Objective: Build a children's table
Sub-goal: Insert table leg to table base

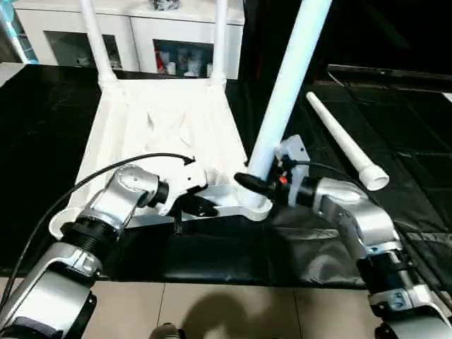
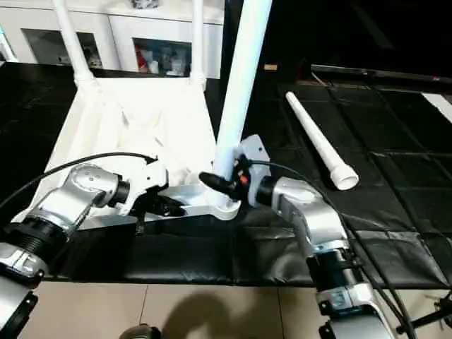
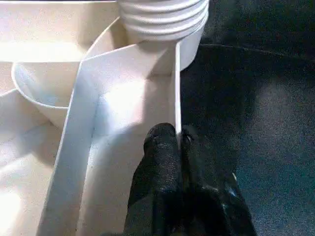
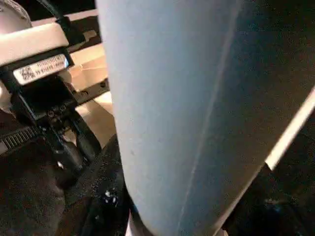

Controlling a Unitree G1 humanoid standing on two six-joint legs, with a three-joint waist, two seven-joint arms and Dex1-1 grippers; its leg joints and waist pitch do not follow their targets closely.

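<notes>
The children's table top [image 1: 162, 120] lies upside down on the black mat, with two white legs [image 1: 95, 42] [image 1: 220, 39] standing in its far corners. A third leg [image 1: 282, 92] stands tilted in the near right corner socket [image 1: 254, 206], and my right gripper [image 1: 258, 185] is shut around its lower end; up close, the leg [image 4: 187, 108] runs between the fingers. My left gripper [image 1: 201, 207] is shut on the thin rim wall [image 3: 177, 83] of the top's near edge, just beside that socket, fingertips [image 3: 165, 137] pinching it. A fourth leg [image 1: 346, 145] lies loose on the mat to the right.
A white cabinet [image 1: 169, 42] with glass doors stands behind the table top. The black mat [image 1: 395, 127] extends to the right past the loose leg. Tiled floor [image 1: 226, 311] shows along the near edge, in front of the mat.
</notes>
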